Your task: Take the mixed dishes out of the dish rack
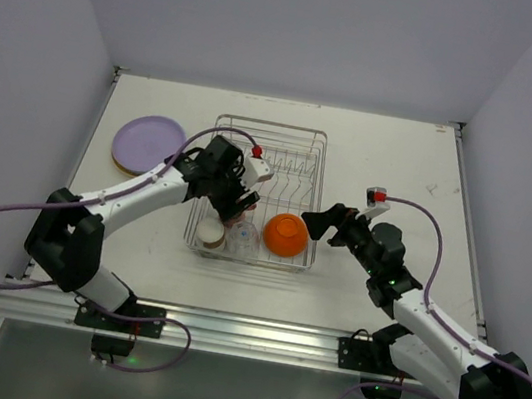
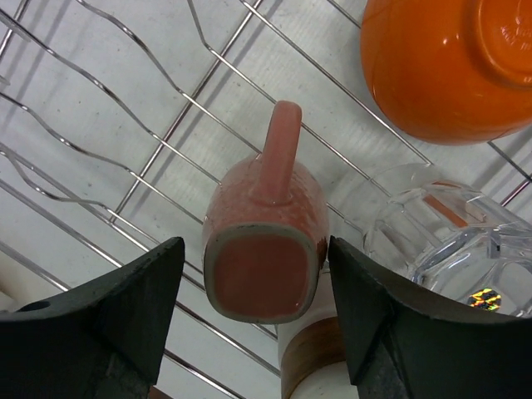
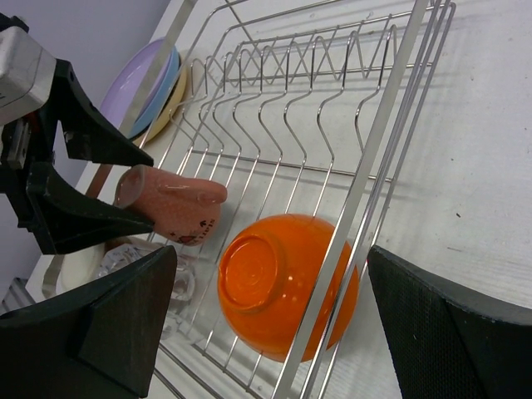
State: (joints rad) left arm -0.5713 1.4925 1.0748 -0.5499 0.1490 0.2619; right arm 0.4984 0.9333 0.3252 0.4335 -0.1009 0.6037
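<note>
White worktop (image 1: 402,171); left pincer (image 2: 256,249) straddles pink mug (image 2: 259,287), base toward wrist, long axis pointing away; clamped or not, unclear.

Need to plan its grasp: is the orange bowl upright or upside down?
Upside down: the orange bowl sits in the dish rack with its foot ring facing up and no hollow showing.

The far half of the rack (image 1: 273,126) holds only its upright prongs (image 3: 332,50), so a hand can come down there. The near part is crowded: orange bowl (image 1: 286,235), glass (image 1: 241,240) and cream cup (image 1: 210,233) sit close together, and the left fingers (image 2: 125,316) around the pink mug (image 2: 266,249) are just behind the last two. The rack's right wall (image 3: 371,166) stands between the right fingers (image 3: 449,332) and the bowl. A pile of plates (image 1: 148,143) lies on the bench (image 1: 394,159) left of the rack.
</note>
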